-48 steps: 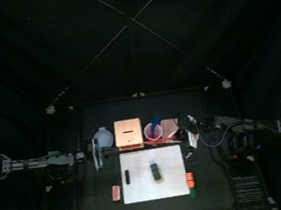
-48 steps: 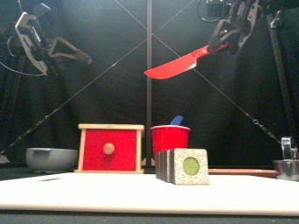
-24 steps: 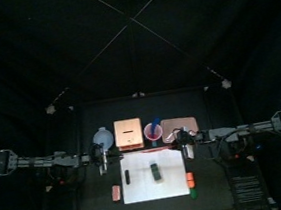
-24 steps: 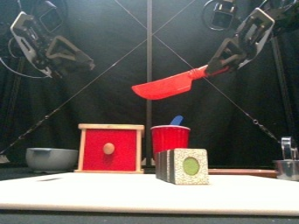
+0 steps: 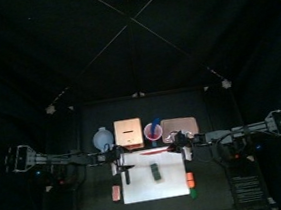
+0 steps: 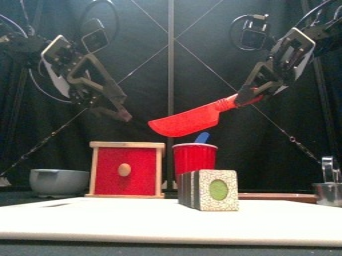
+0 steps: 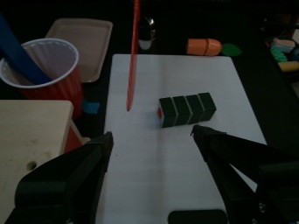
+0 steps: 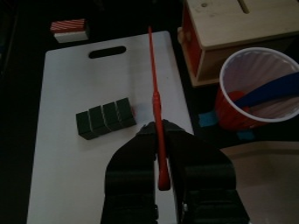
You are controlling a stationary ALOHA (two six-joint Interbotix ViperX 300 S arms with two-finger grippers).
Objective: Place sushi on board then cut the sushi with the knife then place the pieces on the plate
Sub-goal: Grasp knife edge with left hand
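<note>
The dark green sushi roll (image 5: 155,172) (image 6: 210,189) lies on the white cutting board (image 5: 174,184), four blocks joined (image 7: 188,108) (image 8: 107,120). My right gripper (image 6: 254,90) (image 8: 160,162) is shut on the red knife's handle. The red knife (image 6: 194,115) (image 8: 153,79) slants down to the left, well above the roll. My left gripper (image 6: 118,105) (image 7: 152,149) hangs open and empty above the board, just left of the blade tip (image 7: 132,57). The pink tray (image 5: 179,126) (image 7: 82,31) lies behind the board.
A red cup (image 6: 195,160) (image 7: 47,66) holding a blue knife (image 8: 274,90) stands behind the board, beside the wooden box (image 6: 127,169) and the blue-grey bowl (image 6: 59,181). A metal cutter (image 6: 329,190) stands at the right. Small toy foods (image 5: 190,181) (image 5: 115,191) lie by the board's sides.
My left gripper has opened from shut and swung in toward the middle. The right arm has brought the red knife lower and farther left over the board.
</note>
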